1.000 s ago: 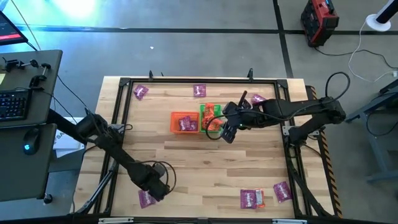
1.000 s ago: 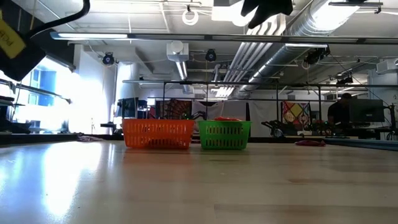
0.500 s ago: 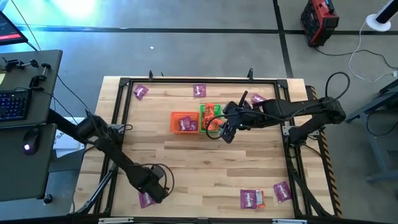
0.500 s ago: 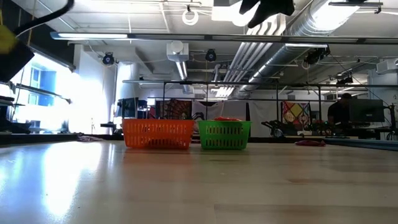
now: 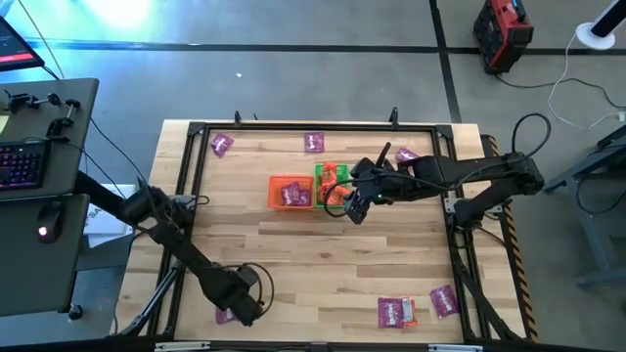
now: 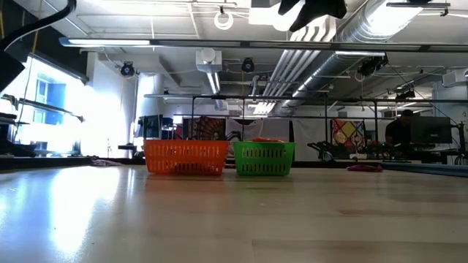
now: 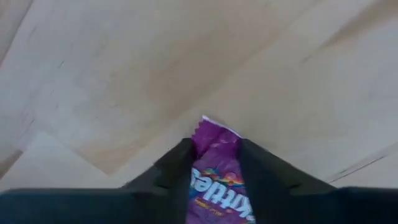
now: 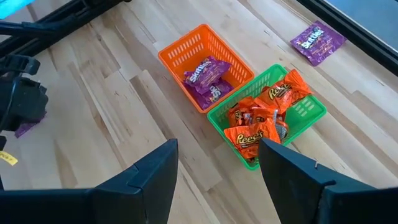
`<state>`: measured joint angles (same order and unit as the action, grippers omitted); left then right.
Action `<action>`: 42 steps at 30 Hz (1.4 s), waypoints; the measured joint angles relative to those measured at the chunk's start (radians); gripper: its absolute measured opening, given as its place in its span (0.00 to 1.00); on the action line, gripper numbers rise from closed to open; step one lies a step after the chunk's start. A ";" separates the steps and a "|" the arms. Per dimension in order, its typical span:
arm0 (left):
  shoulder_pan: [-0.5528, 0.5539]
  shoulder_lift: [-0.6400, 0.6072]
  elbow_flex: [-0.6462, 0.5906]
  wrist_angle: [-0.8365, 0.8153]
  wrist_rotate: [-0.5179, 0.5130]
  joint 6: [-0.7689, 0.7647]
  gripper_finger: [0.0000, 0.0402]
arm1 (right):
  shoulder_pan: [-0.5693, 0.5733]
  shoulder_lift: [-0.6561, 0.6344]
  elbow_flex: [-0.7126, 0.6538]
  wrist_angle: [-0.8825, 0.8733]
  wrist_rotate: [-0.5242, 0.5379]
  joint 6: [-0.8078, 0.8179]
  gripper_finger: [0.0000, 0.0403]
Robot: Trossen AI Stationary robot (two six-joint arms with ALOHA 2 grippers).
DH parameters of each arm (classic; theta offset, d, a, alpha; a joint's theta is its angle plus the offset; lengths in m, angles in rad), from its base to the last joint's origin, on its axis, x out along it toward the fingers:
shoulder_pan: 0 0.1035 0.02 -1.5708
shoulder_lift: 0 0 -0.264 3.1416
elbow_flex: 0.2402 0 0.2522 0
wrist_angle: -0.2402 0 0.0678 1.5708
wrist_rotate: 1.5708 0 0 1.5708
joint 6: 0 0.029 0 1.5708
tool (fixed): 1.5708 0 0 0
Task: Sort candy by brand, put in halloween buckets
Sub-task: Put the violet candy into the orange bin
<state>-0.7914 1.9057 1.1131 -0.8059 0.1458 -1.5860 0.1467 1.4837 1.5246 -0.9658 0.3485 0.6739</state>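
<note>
Purple packet (image 7: 217, 177): your left gripper (image 7: 214, 163) has now descended and is closing on it; right gripper (image 8: 217, 163) hovers apart over the buckets.

Orange bucket (image 5: 290, 193) and green bucket (image 5: 331, 186) sitting side by side mid-table, right gripper (image 5: 356, 207) hovering beside green bucket, purple packets (image 5: 222, 145) lying scattered.

"Skittles" is printed in pale letters on the purple packet (image 8: 207, 70) lying in the orange bucket (image 8: 176, 57). "Reese's" is printed in yellow on an orange packet (image 8: 247, 137) in the green bucket (image 8: 314, 112). On the purple packet (image 7: 216, 177) seen between the left gripper's fingers (image 7: 166, 171), only the letters "kittles" are legible. No other text can be read.
</note>
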 joint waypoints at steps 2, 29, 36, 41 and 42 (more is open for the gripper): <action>-0.008 0.003 0.001 0.000 -0.006 0.013 0.17 | 0.000 0.000 0.000 0.000 0.000 0.000 0.54; 0.236 -0.494 -0.008 -0.203 -0.439 0.271 0.00 | -0.001 0.000 0.000 -0.001 0.000 -0.024 0.54; 0.478 -0.518 -0.007 -0.089 -0.520 0.581 0.00 | -0.003 0.000 0.000 -0.001 0.016 -0.024 0.54; 0.667 -0.518 -0.007 -0.007 -0.534 0.840 0.00 | -0.003 0.000 0.000 -0.001 0.026 -0.020 0.54; 0.698 -0.518 -0.007 0.005 -0.537 0.890 0.00 | -0.003 0.000 0.000 -0.001 0.030 -0.020 0.54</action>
<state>-0.0937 1.3872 1.1060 -0.8007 -0.3914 -0.6957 0.1436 1.4837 1.5246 -0.9665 0.3782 0.6539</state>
